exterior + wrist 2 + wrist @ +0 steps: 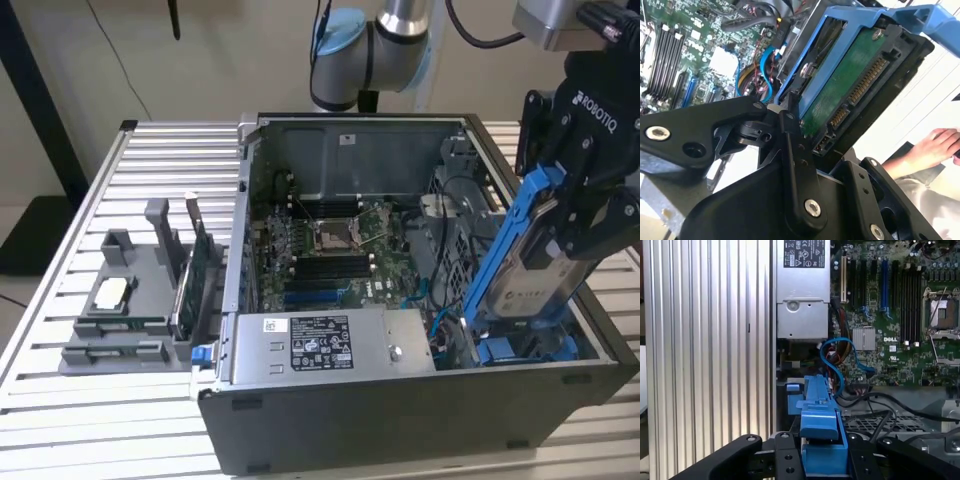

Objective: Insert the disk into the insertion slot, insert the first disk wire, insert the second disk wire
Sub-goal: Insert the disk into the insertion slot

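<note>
Starting at the exterior view's left, the slatted counter (50, 330) carries a grey parts holder (150, 262). In its pockets lie a square processor chip (110, 293) and long narrow sticks, and a green card (196, 270) stands on edge in it.

Next comes the open computer case (400, 430), lying on its side. Inside it sit the motherboard (330, 250) with its bare processor socket, the grey labelled power supply box (320, 345) along the near wall, and a loop of blue cable (832, 362) beside the board. At the far end is a blue plastic bay (525, 350).

At the exterior view's right, my jaws are closed on the disk (535, 270). They clamp its blue carrier frame (822, 435) from both sides, near the upper end. The disk hangs tilted, its lower end down inside the case just above the blue bay. I cannot tell whether it touches the bay, and it is not seated.

I judge the disk dense and stiff, heavy for its bulk, while the plastic frame is likely to flex and may slip. The green circuit board (850, 85) and its connector pins lie bare on one face, so that side looks fragile. The frame's long rails are the safe place to hold, as I do now.

In the second wrist view a person's hand (935, 142) rests outside the case, well apart from the disk.
</note>
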